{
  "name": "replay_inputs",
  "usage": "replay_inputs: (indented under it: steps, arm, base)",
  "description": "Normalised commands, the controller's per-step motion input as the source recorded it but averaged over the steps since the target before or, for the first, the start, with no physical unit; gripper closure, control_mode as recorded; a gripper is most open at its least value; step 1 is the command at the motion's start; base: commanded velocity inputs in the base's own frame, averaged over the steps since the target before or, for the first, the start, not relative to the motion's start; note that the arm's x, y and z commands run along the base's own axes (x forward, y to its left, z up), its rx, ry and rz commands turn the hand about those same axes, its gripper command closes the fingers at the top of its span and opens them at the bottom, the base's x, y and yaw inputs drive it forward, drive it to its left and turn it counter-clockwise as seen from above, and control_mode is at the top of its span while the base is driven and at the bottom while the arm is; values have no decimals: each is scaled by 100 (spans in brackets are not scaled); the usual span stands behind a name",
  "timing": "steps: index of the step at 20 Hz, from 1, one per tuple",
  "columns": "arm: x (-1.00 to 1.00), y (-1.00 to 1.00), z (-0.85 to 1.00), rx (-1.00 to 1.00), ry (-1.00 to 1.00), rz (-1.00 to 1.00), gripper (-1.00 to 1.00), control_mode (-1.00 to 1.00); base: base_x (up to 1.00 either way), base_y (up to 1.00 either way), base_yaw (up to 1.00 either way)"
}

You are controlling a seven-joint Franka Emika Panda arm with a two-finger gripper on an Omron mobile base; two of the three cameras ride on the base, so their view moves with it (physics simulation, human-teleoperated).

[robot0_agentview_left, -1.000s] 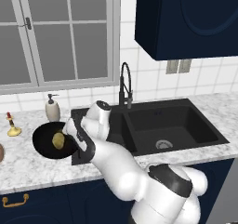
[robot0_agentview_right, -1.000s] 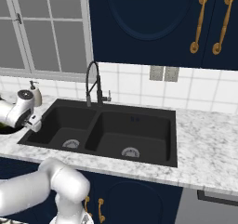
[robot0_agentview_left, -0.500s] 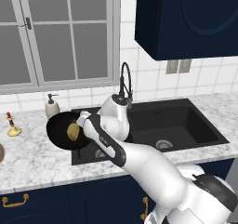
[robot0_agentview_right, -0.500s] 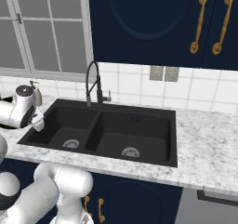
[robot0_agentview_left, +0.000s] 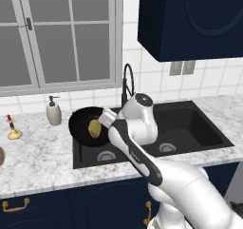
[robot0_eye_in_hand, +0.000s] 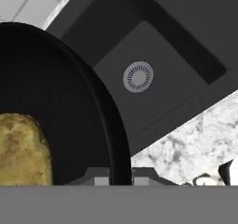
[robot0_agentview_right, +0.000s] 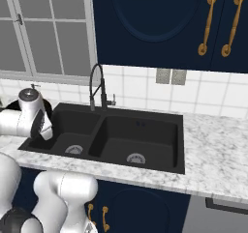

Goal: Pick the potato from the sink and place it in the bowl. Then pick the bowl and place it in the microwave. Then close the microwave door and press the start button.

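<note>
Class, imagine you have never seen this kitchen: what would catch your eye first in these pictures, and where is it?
First, the glossy black bowl held up over the left basin of the sink, tilted toward the camera, with the yellowish potato inside it. The gripper is clamped on the bowl's rim, at the bottom of the hand view. Behind stands the black arched faucet.

Arm swung bowl [robot0_agentview_left: 84, 124] w/ potato [robot0_agentview_left: 95, 128] rightward, now over sink [robot0_agentview_left: 190, 128].

A white marble counter [robot0_agentview_left: 42, 161] holds a black double sink [robot0_agentview_left: 190, 128]. At its nine o'clock end stand a soap dispenser [robot0_agentview_left: 53, 111] and a small brass candlestick [robot0_agentview_left: 13, 128].
</note>
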Motion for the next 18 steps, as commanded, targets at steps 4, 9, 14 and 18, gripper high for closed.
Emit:
replay_inputs:
  steps: [4,9,14,18]
  arm:
    - [-47,-69,34,0,0,-15,100,-100]
    - [-48,-62,45,0,0,-16,100,-100]
    - [-42,-66,51,0,0,-16,100,-100]
    - [-50,-61,28,0,0,-17,100,-100]
  base:
    - [0,0,0]
    - [0,0,0]
    - [0,0,0]
    - [0,0,0]
